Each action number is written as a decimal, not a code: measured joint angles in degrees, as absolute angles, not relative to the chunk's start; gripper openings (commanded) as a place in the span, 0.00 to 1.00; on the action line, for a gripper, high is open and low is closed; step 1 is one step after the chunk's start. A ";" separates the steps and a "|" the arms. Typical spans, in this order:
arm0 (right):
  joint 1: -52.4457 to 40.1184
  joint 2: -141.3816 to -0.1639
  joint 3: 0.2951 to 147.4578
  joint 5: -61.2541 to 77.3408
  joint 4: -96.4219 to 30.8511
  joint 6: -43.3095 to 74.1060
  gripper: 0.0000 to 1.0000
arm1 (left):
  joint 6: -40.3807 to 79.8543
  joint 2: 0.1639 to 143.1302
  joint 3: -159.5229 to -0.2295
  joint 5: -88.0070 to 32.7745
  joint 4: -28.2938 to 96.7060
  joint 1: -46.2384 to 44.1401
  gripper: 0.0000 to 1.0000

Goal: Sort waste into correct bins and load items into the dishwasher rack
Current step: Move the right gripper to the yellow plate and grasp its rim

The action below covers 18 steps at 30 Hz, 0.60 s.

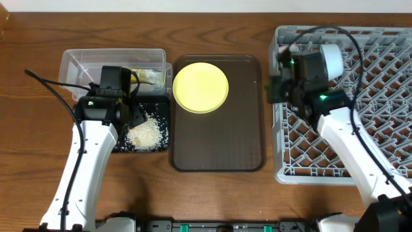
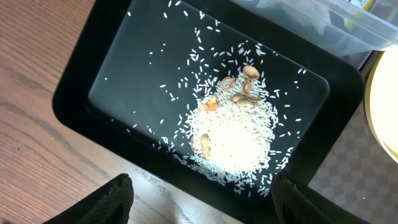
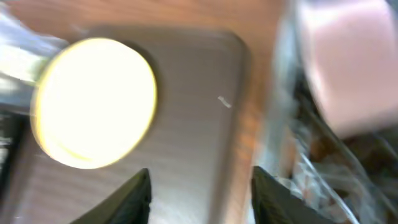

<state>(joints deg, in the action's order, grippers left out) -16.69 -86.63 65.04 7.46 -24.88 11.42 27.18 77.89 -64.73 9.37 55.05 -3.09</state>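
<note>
Arms flanking the brown tray [image 1: 219, 138], yellow plate [image 1: 200, 87] sitting at its far-left corner
Left fingers [image 2: 115, 202] are hanging wide apart, empty, over the black tray [image 2: 118, 68] just left of it. Right fingers [image 3: 134, 202] are gaping, empty, near its right edge.

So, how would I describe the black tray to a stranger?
Start at the big grey rack on the right, then pass the brown serving tray beside it. Left of that, in front of the clear tub, lies the black tray: only it holds white rice.
</note>
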 measured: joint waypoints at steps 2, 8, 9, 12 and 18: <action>-19.07 -87.24 65.21 8.78 -21.52 11.55 0.54 | 27.18 77.89 -64.73 9.37 55.05 -3.09 0.74; -25.12 -94.21 65.67 7.42 -13.82 14.09 0.56 | 27.18 77.89 -64.73 9.37 55.05 -3.09 0.74; -25.78 -96.07 65.67 6.83 -12.88 14.74 0.57 | 27.18 77.89 -64.73 9.37 55.02 -3.07 0.74; -26.98 -101.60 65.67 5.13 -9.69 17.02 0.57 | 27.18 77.89 -64.73 9.37 55.07 -3.09 0.74; -27.92 -109.51 65.65 3.38 -3.18 21.30 0.54 | 27.18 77.89 -64.73 9.37 55.07 -3.09 0.74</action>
<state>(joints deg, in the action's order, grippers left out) -27.92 -109.51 65.65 3.38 -3.18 21.30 27.18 77.89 -64.73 9.37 55.07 -3.09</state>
